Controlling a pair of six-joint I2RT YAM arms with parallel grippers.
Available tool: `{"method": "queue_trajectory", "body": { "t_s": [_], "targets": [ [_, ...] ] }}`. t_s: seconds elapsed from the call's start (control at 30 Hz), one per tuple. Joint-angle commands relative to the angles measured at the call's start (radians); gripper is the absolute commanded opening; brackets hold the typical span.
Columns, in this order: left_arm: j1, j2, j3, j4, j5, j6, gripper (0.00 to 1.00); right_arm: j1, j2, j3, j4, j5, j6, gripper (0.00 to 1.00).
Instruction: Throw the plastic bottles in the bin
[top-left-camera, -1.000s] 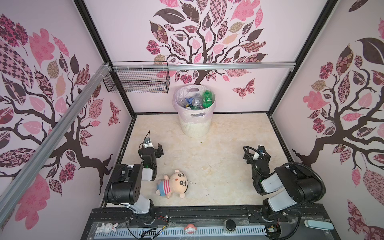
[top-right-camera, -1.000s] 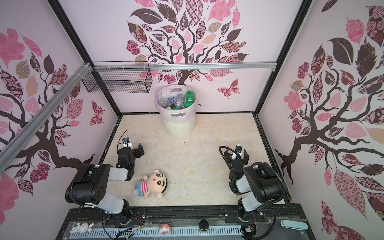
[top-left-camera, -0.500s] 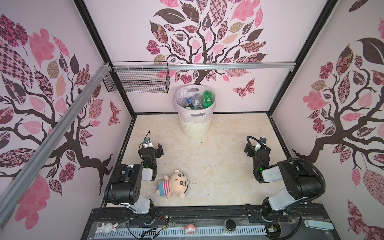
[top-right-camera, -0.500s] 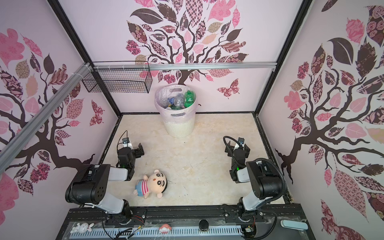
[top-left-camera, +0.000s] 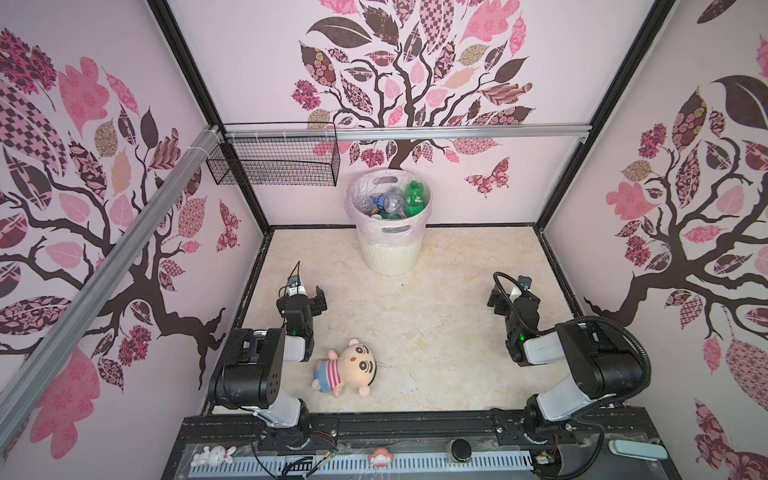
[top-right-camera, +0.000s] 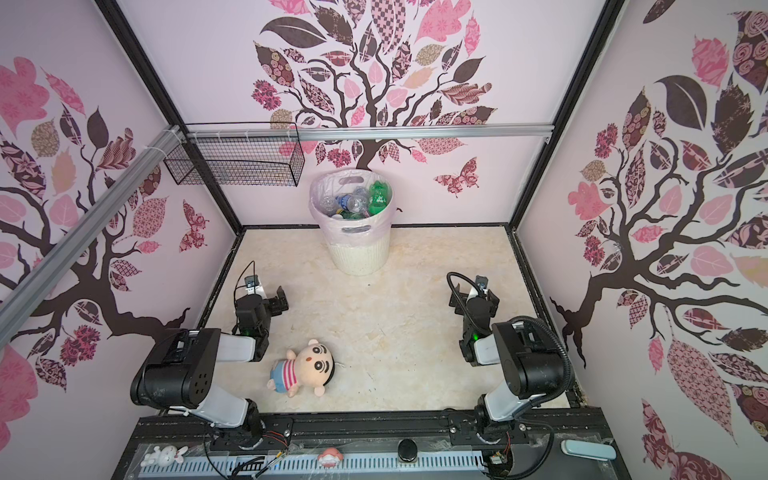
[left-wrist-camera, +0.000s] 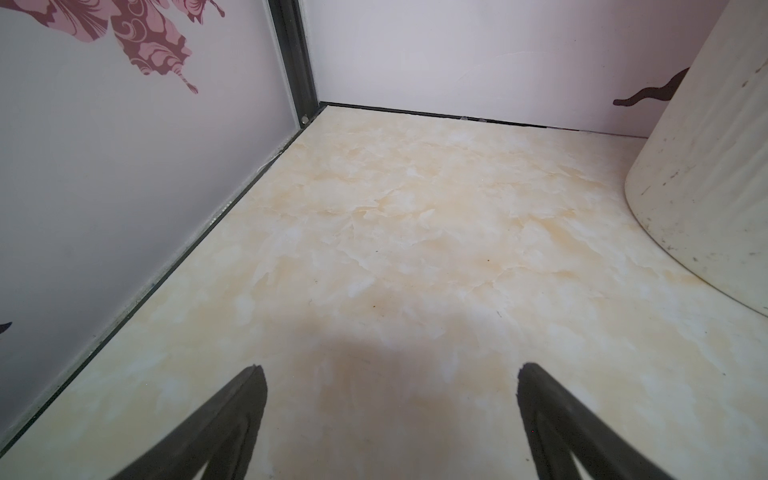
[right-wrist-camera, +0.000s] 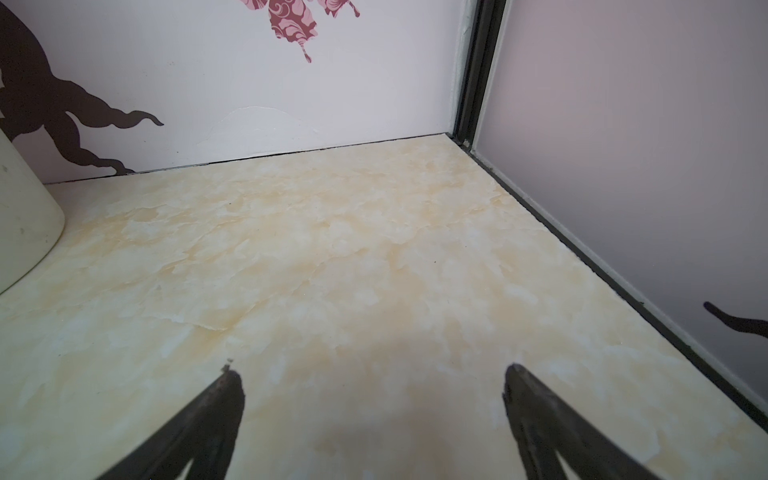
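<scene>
Left hand (left-wrist-camera: 390, 369) gapes empty; bottles' (top-left-camera: 390, 203) labels unreadably small.

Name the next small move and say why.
Probably just stop. The plastic bottles all seem to lie in the bin, the left gripper and right gripper are open and empty, and only the plush doll lies on the floor.

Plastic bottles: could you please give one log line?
clear and green plastic bottles: in round cream ribbed bin | left pincer: open | right pincer: open
</scene>
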Motion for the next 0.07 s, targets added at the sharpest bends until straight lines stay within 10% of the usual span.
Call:
{"method": "queue_trajectory", "body": {
  "t_s": [0.0,0.03],
  "targets": [
    [0.0,-0.002,0.02,0.017,-0.009,0.007,0.97,-0.003,-0.018,0.005,0.019,-0.007,0.012,1.0],
    [0.001,-0.002,0.02,0.017,-0.008,0.006,0.97,-0.003,-0.017,0.007,0.019,-0.007,0.012,0.99]
  ]
}}
